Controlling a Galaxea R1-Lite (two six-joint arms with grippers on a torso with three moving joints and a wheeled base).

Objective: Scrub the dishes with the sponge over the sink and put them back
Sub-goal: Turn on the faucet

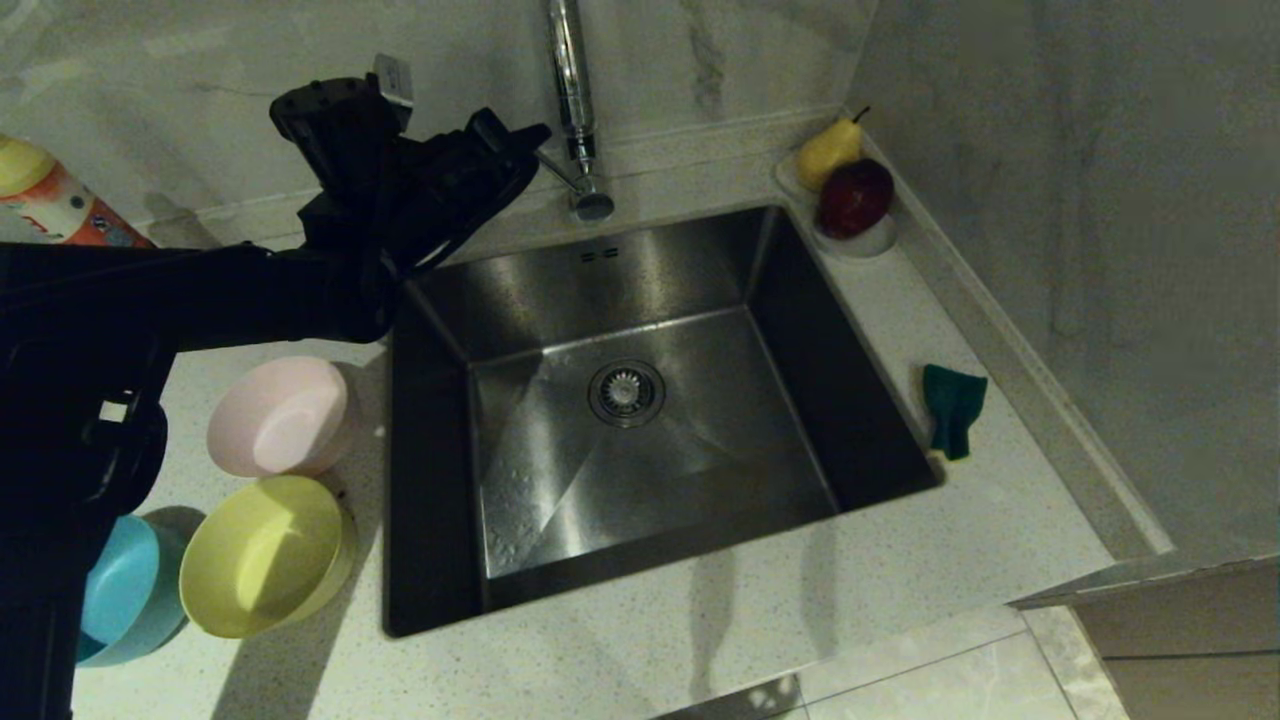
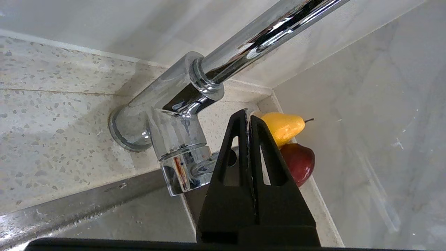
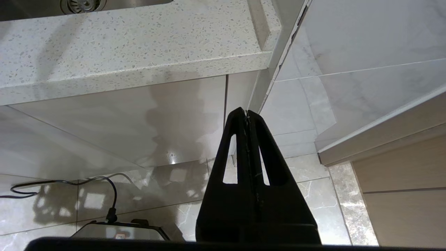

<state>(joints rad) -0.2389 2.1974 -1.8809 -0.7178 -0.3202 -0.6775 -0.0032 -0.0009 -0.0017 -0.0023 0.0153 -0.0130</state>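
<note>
We see the left gripper point(image 1: 535, 132) pinched closed, empty, upper left near the chrome faucet point(image 1: 572, 90); the sponge point(image 1: 953, 408) lies right of the sink point(image 1: 640, 400) (bowls at lower left). The right gripper point(image 3: 248, 113) hangs closed in front of the counter.

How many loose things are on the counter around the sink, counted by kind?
Round plastic bowls: 3, the pale pink bowl, the yellow bowl and the light blue bowl.
Sponges: 1, the dark green sponge.
Fruits: 2, the yellow pear and the dark red apple.
Small white dish under the fruit: 1.
Orange-labelled bottle: 1.
Total: 8.
</note>
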